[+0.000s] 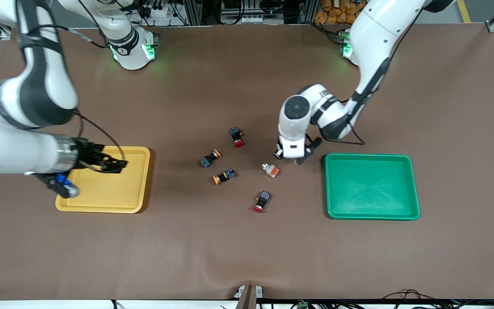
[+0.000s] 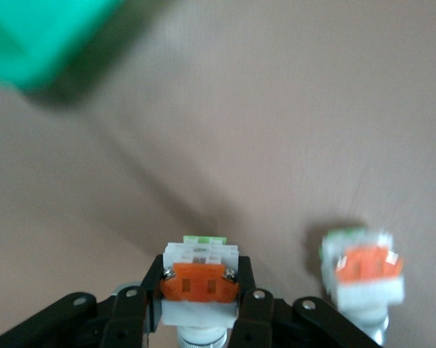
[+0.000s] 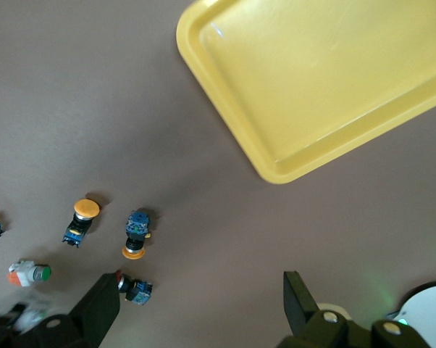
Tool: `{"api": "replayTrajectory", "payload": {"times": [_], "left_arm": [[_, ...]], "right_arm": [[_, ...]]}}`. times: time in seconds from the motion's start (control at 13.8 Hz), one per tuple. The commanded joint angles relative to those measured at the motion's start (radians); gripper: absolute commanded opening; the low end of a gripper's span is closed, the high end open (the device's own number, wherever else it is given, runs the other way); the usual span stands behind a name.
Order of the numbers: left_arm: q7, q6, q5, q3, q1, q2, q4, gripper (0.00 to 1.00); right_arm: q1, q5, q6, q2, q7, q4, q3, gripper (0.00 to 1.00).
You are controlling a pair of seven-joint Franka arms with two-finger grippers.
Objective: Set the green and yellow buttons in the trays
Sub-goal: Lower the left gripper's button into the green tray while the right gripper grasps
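My left gripper point(image 2: 200, 304) clamps one white-grey button point(image 2: 200, 279) above the table near the green tray point(image 1: 371, 186), so I'd carry it level over that tray before releasing, while my right gripper point(image 3: 200, 304) waits open over the yellow tray point(image 1: 105, 180).

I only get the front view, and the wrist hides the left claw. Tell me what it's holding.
Observer: The left claw is shut on a white-grey button with an orange block.
Operator: Describe the end of that button pointing away from the claw.
Observer: It shows green there, above the orange block.
Operator: Now give me the right claw.
Observer: The right claw is open, with nothing between its fingers.
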State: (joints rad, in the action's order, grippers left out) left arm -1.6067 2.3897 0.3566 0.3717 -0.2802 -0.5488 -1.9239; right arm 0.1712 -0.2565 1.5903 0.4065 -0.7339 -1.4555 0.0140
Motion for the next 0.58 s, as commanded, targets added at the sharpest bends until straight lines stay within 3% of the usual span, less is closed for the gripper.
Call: {"api": "replayTrajectory", "payload": {"times": [0.0, 0.29, 0.51], "left_arm": [[0.239, -0.122, 0.019, 0.010, 0.132, 0.105, -0.001, 0.00], [0.644, -0.150, 0.019, 0.010, 0.364, 0.118, 0.000, 0.00], [0.761, -0.094, 0.102, 0.007, 0.498, 0.067, 0.002, 0.00]], "right_arm": [[0.063, -0.027, 0.136, -0.009, -0.186, -0.116, 0.003, 1.00], [0.201, -0.053, 0.392, -0.002, -0.317, -0.270, 0.004, 1.00], [0.287, -0.053, 0.542, 0.055, -0.320, -0.322, 0.004, 1.00]]}}
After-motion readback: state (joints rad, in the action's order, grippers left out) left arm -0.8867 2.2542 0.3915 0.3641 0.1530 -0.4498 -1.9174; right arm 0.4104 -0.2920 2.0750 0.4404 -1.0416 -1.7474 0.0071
